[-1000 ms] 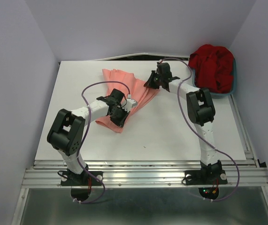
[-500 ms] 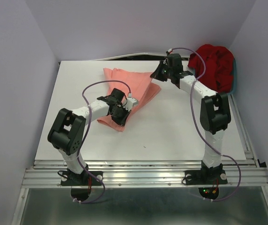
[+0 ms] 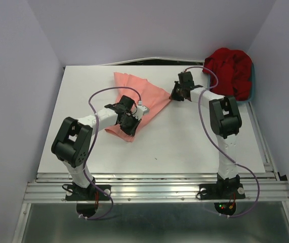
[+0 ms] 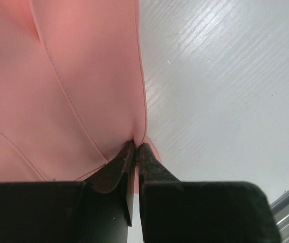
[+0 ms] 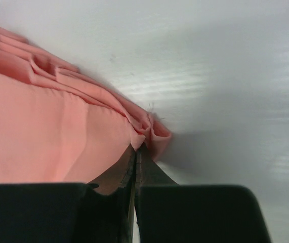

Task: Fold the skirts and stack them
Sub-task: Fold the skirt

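The salmon-pink skirt [image 3: 141, 98] lies spread on the white table, from back centre to front left. My left gripper [image 3: 134, 121] is shut on its near edge; the left wrist view shows the jaws pinching the cloth hem [image 4: 139, 142]. My right gripper [image 3: 175, 96] is shut on the skirt's right corner, where the right wrist view shows bunched folds [image 5: 152, 132] between the jaws. The deep red skirt [image 3: 230, 71] is heaped in the basin at the back right.
The teal plastic basin [image 3: 252, 88] stands at the table's back right corner. The white table top [image 3: 184, 142] ends at a metal rail along the front. Purple cables loop above both arms.
My right gripper has moved from the back right down and right, pulling the skirt's right corner outward so the cloth is more spread. The left gripper has stayed in place.
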